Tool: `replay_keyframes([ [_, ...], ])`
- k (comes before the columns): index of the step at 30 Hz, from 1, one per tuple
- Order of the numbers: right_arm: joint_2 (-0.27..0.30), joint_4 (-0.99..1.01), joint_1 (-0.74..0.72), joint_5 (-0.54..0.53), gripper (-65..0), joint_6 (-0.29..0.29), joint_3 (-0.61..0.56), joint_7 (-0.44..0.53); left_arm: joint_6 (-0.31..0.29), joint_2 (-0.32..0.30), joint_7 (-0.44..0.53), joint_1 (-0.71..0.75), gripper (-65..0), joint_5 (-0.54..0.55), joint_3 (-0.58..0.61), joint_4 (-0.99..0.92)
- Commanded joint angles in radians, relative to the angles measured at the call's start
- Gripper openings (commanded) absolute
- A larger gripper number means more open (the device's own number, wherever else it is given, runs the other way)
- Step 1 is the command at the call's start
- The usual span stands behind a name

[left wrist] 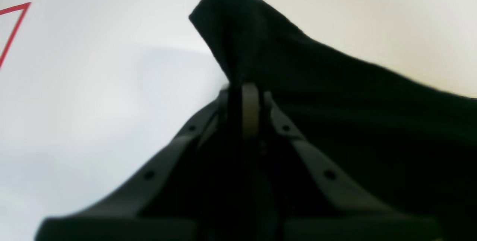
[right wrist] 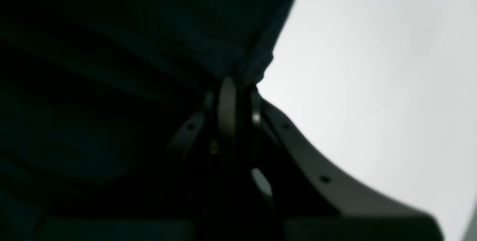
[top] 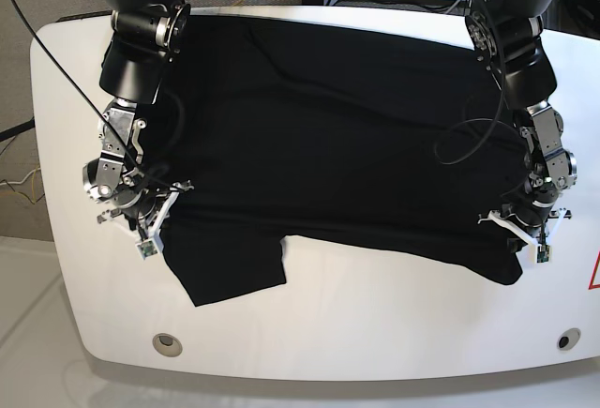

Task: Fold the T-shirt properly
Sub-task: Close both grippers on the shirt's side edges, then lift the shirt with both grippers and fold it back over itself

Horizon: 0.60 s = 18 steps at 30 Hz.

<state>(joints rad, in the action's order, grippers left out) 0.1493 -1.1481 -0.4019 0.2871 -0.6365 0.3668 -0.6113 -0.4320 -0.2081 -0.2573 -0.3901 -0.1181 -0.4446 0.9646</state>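
- Two grippers, left (left wrist: 249, 84) and right (right wrist: 233, 81), each clenched on a pinch of black T-shirt (top: 337, 136).
- T-shirt: spread across white table (top: 394, 333).
- Risk: thin pinches slipping; uneven pull skewing the fold.

Both wrist views blurred; T-shirt (right wrist: 111, 66) cut off, detail lost in dark.

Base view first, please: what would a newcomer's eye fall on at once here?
The big black T-shirt, spread over most of the white table, with one sleeve lying toward the near edge. Next, the two arms at its sides: the left gripper and the right gripper each have their fingers shut on the cloth's edge.
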Motion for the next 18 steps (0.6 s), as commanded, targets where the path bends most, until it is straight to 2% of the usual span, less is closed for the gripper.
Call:
replay_keyframes([
  [1,0.014,-0.051,-0.032,-0.004,-63.7,0.004,0.002,-0.014,0.006,-0.018,0.023,-0.008,-62.4,0.011,-0.003,0.024],
  [18,0.019,-0.301,0.031,0.004,-63.7,0.004,0.004,-0.178,0.006,-0.023,0.011,0.033,-62.4,0.011,-0.007,0.026],
])
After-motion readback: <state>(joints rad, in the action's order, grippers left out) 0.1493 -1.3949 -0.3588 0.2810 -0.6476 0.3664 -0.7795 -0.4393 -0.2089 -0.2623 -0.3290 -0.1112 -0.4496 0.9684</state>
